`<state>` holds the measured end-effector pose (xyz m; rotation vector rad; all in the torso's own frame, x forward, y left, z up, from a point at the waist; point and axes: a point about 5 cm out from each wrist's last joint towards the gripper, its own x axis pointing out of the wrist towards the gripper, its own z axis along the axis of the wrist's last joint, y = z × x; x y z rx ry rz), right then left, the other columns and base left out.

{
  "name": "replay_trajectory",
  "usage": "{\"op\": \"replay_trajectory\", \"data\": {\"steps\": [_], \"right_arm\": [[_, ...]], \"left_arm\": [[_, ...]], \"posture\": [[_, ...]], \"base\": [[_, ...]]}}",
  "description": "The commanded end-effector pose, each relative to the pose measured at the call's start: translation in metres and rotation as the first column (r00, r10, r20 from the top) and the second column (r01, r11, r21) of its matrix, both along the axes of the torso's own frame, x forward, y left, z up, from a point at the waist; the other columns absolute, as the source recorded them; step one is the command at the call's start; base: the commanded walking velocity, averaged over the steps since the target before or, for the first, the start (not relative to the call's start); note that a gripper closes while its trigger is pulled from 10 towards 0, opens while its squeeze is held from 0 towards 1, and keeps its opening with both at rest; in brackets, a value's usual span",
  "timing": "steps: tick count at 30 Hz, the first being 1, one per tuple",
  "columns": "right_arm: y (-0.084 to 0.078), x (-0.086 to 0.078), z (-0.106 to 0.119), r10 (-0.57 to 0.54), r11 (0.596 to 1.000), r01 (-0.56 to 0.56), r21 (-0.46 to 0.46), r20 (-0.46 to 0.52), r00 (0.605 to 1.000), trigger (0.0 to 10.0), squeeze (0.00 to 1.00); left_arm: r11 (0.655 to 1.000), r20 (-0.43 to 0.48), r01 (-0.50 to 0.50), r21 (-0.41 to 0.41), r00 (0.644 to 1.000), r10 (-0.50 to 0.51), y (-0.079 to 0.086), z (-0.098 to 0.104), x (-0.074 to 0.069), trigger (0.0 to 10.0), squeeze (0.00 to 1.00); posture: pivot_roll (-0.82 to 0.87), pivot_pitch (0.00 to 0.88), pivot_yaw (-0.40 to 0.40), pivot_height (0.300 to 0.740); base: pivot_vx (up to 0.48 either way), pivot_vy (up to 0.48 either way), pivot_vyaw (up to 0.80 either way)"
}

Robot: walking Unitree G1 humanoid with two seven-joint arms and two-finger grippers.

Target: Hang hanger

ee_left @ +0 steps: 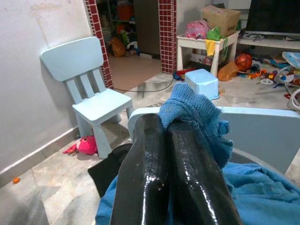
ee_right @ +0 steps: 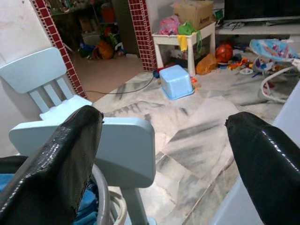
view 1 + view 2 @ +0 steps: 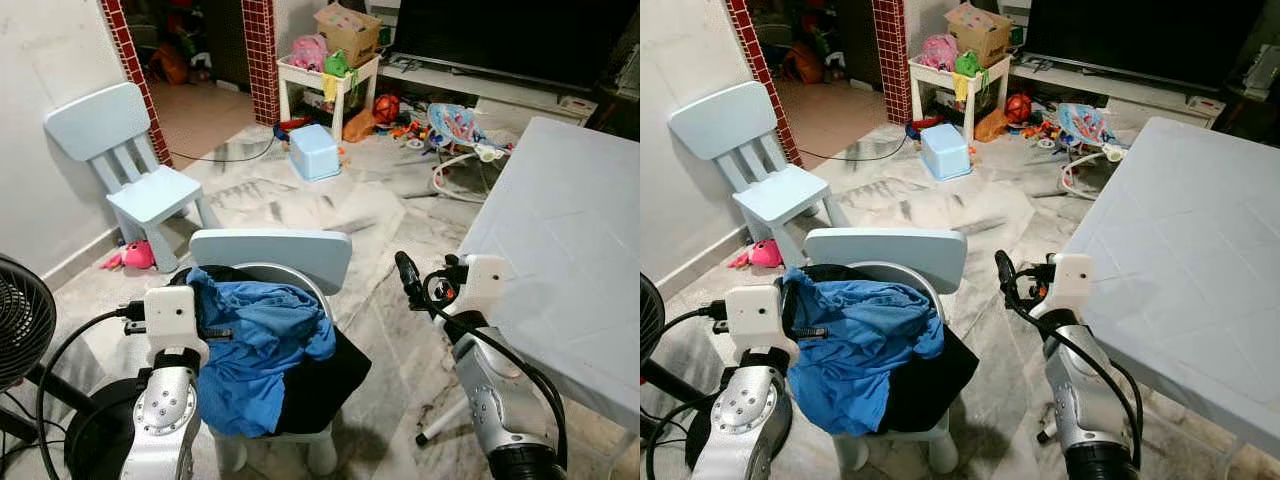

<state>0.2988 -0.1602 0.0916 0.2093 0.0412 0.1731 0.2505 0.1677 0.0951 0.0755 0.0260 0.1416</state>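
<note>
A blue cloth [image 3: 255, 345] lies bunched over a black garment [image 3: 320, 385] on the seat of a small light-blue chair [image 3: 275, 255] just in front of me. My left gripper [image 1: 164, 123] is shut on the blue cloth, with a fold [image 1: 192, 110] bunched up at its fingertips; from the head camera its fingers [image 3: 218, 333] reach into the cloth from the left. My right gripper [image 3: 408, 272] stands open to the right of the chair, between it and the table, holding nothing; its fingers [image 2: 56, 154] are spread wide. I cannot make out a hanger.
A large white table [image 3: 570, 250] fills the right side. A second light-blue chair [image 3: 145, 190] stands by the left wall with a pink toy [image 3: 135, 255] beside it. A black fan [image 3: 20, 320] is at my left. A blue stool [image 3: 313, 152] and toys lie farther back.
</note>
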Motion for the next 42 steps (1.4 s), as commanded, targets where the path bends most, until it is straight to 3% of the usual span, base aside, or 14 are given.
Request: {"op": "replay_trajectory", "data": {"steps": [1, 12, 42], "right_arm": [[0.001, 0.002, 0.008, -0.002, 1.0, 0.002, 0.006, 0.023, 1.0, 10.0, 0.0], [0.004, 0.003, 0.01, 0.015, 1.0, -0.014, -0.013, 0.029, 0.999, 10.0, 0.0], [0.007, 0.006, 0.009, 0.034, 0.999, -0.033, -0.03, 0.024, 0.999, 10.0, 0.0]], "left_arm": [[1.0, 0.01, 0.009, 0.014, 1.0, -0.009, -0.002, 0.003, 0.003, 10.0, 0.0], [0.998, 0.009, 0.046, 0.041, 0.999, -0.047, -0.008, 0.004, 0.007, 10.0, 0.0], [0.993, -0.006, 0.105, 0.056, 0.994, -0.105, -0.016, 0.003, 0.01, 10.0, 0.0]], "posture": [[-0.05, 0.0, 0.005, 0.74], [-0.05, 0.0, 0.011, 0.74], [-0.04, 0.0, 0.013, 0.74]], "base": [[0.0, 0.0, 0.0], [0.0, 0.0, 0.0], [-0.313, 0.0, 0.0]]}}
